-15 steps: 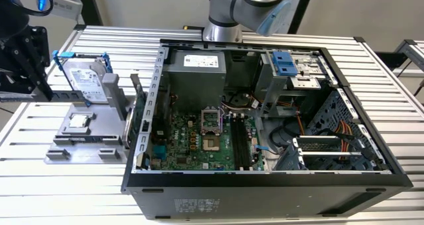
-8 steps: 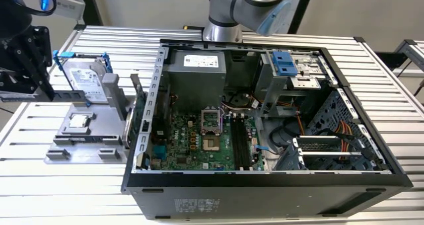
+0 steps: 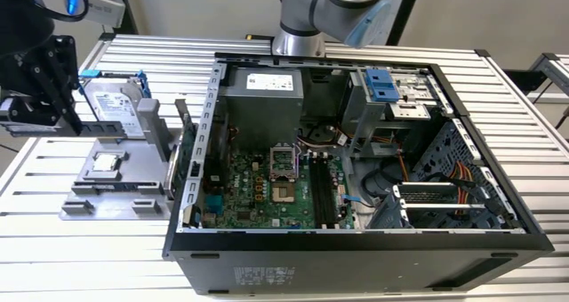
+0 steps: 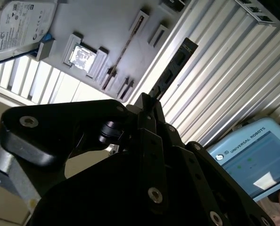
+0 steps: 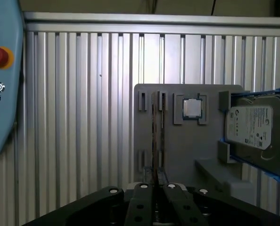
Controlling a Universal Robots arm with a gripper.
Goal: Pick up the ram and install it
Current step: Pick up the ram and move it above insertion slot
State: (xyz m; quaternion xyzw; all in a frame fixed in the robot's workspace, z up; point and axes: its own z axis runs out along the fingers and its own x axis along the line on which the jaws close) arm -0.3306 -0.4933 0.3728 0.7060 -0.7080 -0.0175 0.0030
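Note:
My gripper is shut on the ram, a dark narrow stick with black chips that juts out past the fingertips over the slatted table. In the first wrist view the ram shows edge-on as a thin line running out from the gripper, in line with the grey holder plate and its end slots. In the exterior view the black gripper hangs at the far left, above the holder plate and well to the left of the open computer case. The motherboard's long black memory slots lie inside the case.
On the holder plate sit a silver hard drive in a blue frame and a small square processor chip. A thin green board stands on edge against the case's left wall. A blue teach pendant lies on the slatted table.

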